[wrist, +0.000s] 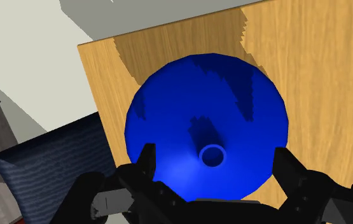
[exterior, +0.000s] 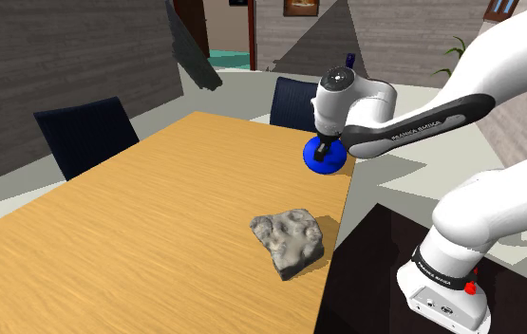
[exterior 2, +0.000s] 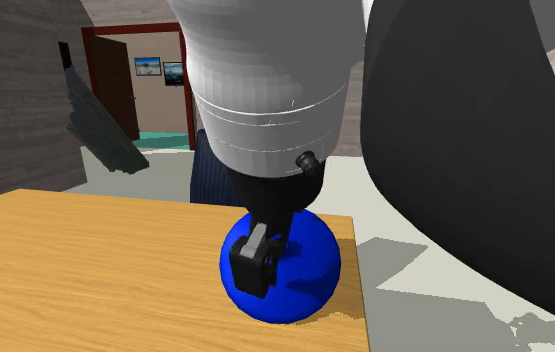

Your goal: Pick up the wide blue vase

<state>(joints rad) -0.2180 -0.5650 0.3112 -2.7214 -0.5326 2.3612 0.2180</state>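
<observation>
The wide blue vase (wrist: 187, 121) is a squat round body with a narrow neck opening. It stands on the wooden table (exterior: 138, 237), close to the far corner by the shoulder view's right edge. My black gripper (wrist: 216, 164) hangs directly over the vase (exterior: 329, 166) and is open. Its two fingers stand apart on either side of the neck and do not touch it. In the second exterior view, one finger (exterior 2: 254, 264) hangs in front of the vase's (exterior 2: 310, 270) rounded body. From the shoulder camera, the gripper (exterior: 324, 149) sits just on top of the vase.
A grey rock (exterior: 288, 239) lies on the table nearer the stand. Dark blue chairs stand at the table's left side (exterior: 88, 133) and behind the far edge (exterior: 294, 102). The table's corner and edges run right beside the vase.
</observation>
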